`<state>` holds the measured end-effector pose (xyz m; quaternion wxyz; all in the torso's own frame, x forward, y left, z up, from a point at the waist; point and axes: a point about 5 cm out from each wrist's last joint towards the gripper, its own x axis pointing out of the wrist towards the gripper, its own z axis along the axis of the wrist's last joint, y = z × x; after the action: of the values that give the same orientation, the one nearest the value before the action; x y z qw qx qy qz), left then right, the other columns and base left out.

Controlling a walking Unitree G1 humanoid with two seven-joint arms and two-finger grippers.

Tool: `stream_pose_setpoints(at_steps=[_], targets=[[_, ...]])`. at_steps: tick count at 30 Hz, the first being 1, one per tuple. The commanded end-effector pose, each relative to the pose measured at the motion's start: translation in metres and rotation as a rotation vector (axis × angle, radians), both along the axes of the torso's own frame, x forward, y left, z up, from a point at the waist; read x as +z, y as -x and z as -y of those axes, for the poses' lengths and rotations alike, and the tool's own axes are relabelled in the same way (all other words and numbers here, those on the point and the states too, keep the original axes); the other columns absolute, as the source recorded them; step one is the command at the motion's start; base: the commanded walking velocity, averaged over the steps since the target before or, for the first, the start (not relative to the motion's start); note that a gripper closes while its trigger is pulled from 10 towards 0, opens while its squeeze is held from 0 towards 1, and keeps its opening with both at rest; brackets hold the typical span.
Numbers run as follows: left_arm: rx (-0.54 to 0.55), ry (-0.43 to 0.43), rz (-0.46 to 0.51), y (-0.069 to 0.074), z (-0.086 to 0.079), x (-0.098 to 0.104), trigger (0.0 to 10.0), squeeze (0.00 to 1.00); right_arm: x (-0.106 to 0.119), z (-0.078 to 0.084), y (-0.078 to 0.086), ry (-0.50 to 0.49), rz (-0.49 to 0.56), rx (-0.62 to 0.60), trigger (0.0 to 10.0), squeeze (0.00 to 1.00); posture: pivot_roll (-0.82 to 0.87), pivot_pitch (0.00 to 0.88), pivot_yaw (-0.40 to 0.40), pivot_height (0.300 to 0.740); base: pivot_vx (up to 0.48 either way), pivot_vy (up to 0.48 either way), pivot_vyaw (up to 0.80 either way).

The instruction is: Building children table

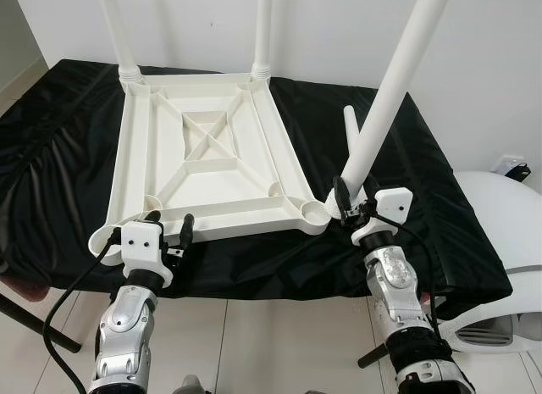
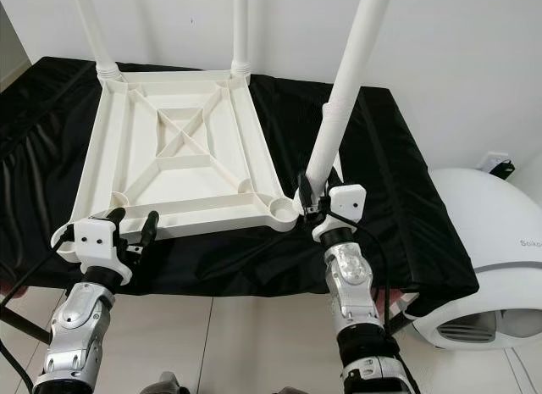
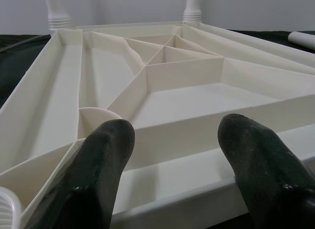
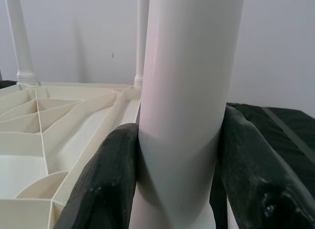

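A white plastic table top (image 1: 229, 218) lies upside down on a black cloth (image 1: 406, 157). Two white legs (image 1: 118, 30) (image 1: 263, 30) stand in its far corners. My right gripper (image 1: 351, 199) is shut on a third leg (image 1: 394, 85), which leans to the right. The leg's lower end sits just right of the near right corner socket (image 1: 313, 212). In the right wrist view the black fingers (image 4: 106, 179) clamp that leg (image 4: 189, 91) from both sides. My left gripper (image 1: 169, 222) is open at the near left edge, with its fingers (image 3: 98, 160) over the rim (image 3: 177, 189).
One more white leg (image 1: 350, 131) lies on the cloth behind the held one. A white rounded appliance (image 1: 500, 241) stands on the floor at the right. A black cable (image 1: 59, 318) hangs by my left arm. A white wall is close behind.
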<state>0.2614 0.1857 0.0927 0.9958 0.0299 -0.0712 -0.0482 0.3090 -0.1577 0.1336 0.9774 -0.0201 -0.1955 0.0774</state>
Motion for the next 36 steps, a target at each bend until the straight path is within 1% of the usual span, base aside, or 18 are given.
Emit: stream_pose_setpoints(at_steps=[1,4,5,7,8,13,14,15,17,22,23,24,25,27,30,33,34,36], targets=[[0.099,0.019,-0.049,0.005,-0.005,-0.013,10.0,0.0,0.001,0.001,-0.001,0.002,0.011,0.0,10.0,0.0,0.08,0.0,-0.059,0.74,0.0,0.0,0.0],[0.072,0.004,-0.039,0.008,-0.003,-0.013,10.0,0.0,-0.001,0.0,0.0,0.003,0.009,0.003,10.0,0.0,0.08,0.0,-0.058,0.74,0.0,0.0,0.0],[0.053,-0.02,-0.026,0.01,-0.002,-0.014,10.0,0.0,-0.001,0.0,0.0,0.004,0.007,0.005,10.0,0.0,0.08,0.0,-0.058,0.74,0.0,0.0,0.0],[-0.043,-0.075,-0.002,0.017,0.003,-0.014,10.0,0.0,-0.003,0.0,0.0,0.009,0.004,0.007,10.0,0.0,0.08,0.0,-0.056,0.74,0.0,0.0,0.0],[-0.043,-0.075,-0.002,0.017,0.003,-0.014,10.0,0.0,-0.003,0.0,0.0,0.009,0.004,0.007,10.0,0.0,0.08,0.0,-0.056,0.74,0.0,0.0,0.0],[-0.314,-0.199,0.019,0.031,0.017,-0.012,10.0,0.0,-0.002,0.0,-0.004,0.023,0.005,0.018,10.0,0.0,0.09,0.0,-0.063,0.74,0.0,0.0,0.0],[-0.393,-0.234,0.014,0.036,0.018,-0.011,10.0,0.0,-0.001,0.001,-0.005,0.033,0.008,0.022,10.0,0.0,0.09,0.0,-0.061,0.74,0.0,0.0,0.0],[-0.393,-0.234,0.014,0.036,0.018,-0.011,10.0,0.0,-0.001,0.001,-0.005,0.033,0.008,0.022,10.0,0.0,0.09,0.0,-0.061,0.74,0.0,0.0,0.0],[-0.51,-0.283,0.009,0.044,0.02,-0.01,10.0,0.0,0.001,0.003,-0.007,0.05,0.014,0.023,10.0,0.0,0.09,0.0,-0.055,0.74,0.0,0.0,0.0],[-0.569,-0.309,0.014,0.049,0.02,-0.008,10.0,0.0,0.002,0.005,-0.008,0.06,0.019,0.021,10.0,0.0,0.08,0.0,-0.054,0.74,0.0,0.0,0.0],[-0.633,-0.351,0.01,0.055,0.023,-0.009,10.0,0.0,0.004,0.008,-0.009,0.068,0.025,0.017,10.0,0.0,0.08,0.0,-0.037,0.74,0.0,0.0,0.0],[-0.698,-0.399,-0.003,0.063,0.024,-0.012,10.0,0.0,0.006,0.011,-0.01,0.076,0.034,0.009,10.0,0.0,0.07,0.0,-0.026,0.74,0.0,0.0,0.0],[-0.698,-0.399,-0.003,0.063,0.024,-0.012,10.0,0.0,0.006,0.011,-0.01,0.076,0.034,0.009,10.0,0.0,0.07,0.0,-0.026,0.74,0.0,0.0,0.0],[-0.786,-0.451,-0.035,0.076,0.025,-0.018,10.0,0.0,0.009,0.015,-0.012,0.087,0.045,-0.004,10.0,0.0,0.07,0.0,-0.016,0.74,0.0,0.0,0.0],[-0.83,-0.473,-0.074,0.081,0.022,-0.022,10.0,0.0,0.01,0.018,-0.013,0.093,0.05,-0.012,10.0,0.0,0.06,0.0,-0.012,0.74,0.0,0.0,0.0],[-0.914,-0.565,-0.154,0.091,0.013,-0.035,10.0,0.0,0.01,0.021,-0.013,0.103,0.051,-0.018,10.0,0.0,0.06,0.0,-0.003,0.74,0.0,0.0,0.0],[-0.914,-0.565,-0.154,0.091,0.013,-0.035,10.0,0.0,0.01,0.021,-0.013,0.103,0.051,-0.018,10.0,0.0,0.06,0.0,-0.003,0.74,0.0,0.0,0.0],[-0.95,-0.605,-0.21,0.096,0.007,-0.045,10.0,0.0,0.01,0.021,-0.013,0.104,0.052,-0.02,10.0,0.0,0.06,0.0,-0.001,0.74,0.0,0.0,0.0]])
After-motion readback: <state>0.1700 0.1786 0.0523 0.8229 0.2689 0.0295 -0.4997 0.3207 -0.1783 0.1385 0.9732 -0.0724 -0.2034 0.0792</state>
